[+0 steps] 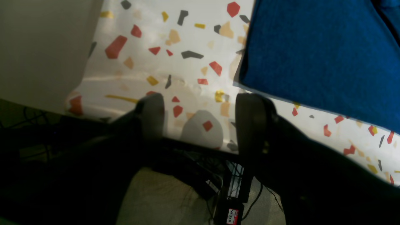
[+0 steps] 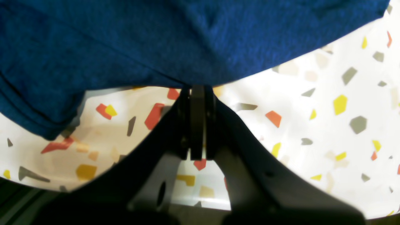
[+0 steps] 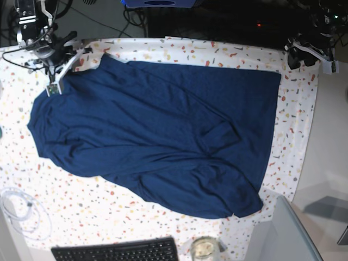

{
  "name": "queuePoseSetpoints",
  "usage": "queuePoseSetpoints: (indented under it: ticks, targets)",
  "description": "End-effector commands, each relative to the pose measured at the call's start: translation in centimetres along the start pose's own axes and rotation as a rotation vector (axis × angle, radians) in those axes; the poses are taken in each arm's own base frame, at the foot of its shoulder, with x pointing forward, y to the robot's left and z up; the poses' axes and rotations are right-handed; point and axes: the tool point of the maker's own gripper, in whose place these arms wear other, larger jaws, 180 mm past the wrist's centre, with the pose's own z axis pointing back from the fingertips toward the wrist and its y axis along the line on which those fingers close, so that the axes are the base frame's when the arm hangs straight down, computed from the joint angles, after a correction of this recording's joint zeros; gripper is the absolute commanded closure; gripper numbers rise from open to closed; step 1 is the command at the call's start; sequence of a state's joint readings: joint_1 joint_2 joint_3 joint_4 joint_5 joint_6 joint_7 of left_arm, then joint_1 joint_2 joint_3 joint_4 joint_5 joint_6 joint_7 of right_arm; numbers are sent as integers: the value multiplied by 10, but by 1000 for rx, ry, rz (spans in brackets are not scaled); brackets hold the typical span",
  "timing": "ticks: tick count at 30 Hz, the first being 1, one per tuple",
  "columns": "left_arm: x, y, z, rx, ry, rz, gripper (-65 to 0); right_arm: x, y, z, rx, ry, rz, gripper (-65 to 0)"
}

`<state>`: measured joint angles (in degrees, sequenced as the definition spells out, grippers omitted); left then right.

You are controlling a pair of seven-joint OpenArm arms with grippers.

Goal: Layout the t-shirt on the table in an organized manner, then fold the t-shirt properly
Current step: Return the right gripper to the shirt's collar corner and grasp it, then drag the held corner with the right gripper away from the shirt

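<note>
Left wrist view: the left pincer [image 1: 200, 117] stands apart and empty over the white, terrazzo-flecked bench [image 1: 175, 65]; the wrinkly dark navy blue soft fabric t-shirt [image 1: 318, 56] fills the upper right, its corner just beside the right-hand finger.

Right wrist view: the right pincer [image 2: 197, 93] is together at the shirt's [image 2: 175, 40] lower edge, seemingly clamped on the hem, at frame centre.

Base view: the shirt [image 3: 163, 136] lies spread, long axis left to right, creased. The right pincer [image 3: 54, 81] touches its upper-left corner; the left pincer [image 3: 304, 51] is at the upper right, just off the cloth.
</note>
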<state>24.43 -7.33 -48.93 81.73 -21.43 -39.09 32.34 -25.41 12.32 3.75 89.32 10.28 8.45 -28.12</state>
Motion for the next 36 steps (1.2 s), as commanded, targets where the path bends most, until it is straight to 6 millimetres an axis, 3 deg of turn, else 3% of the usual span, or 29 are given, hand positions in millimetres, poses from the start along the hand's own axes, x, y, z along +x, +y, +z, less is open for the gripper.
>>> queuePoseSetpoints:
  ticks: [1,6,9,12,14,15,21,26,31,36]
  targets:
    - [14,4,4,1,-43,-16,-341,12,-10,4,-16,-39,21,0]
    - [14,4,4,1,-42,-16,-341,9,-27,8,-51,-34,14,-2]
    - [13,4,4,1,-41,-15,-341,24,-26,22,-58,-87,20,-29]
    - [14,4,4,1,-42,-15,-341,42,-4,41,-14,-154,72,-224]
    - [14,4,4,1,-43,-16,-341,48,13,44,28,-167,122,-348]
    - [15,4,4,1,-46,-18,-341,46,17,42,42,-153,144,-377]
    - [15,4,4,1,-45,-17,-341,55,28,23,67,-103,174,-326]
    - [13,4,4,2,-39,-15,-341,56,33,7,82,-77,187,-327]
    - [11,5,5,2,-36,-15,-341,46,43,7,108,-56,200,-332]
    - [12,4,5,2,-38,-15,-341,42,40,3,103,-43,194,-327]
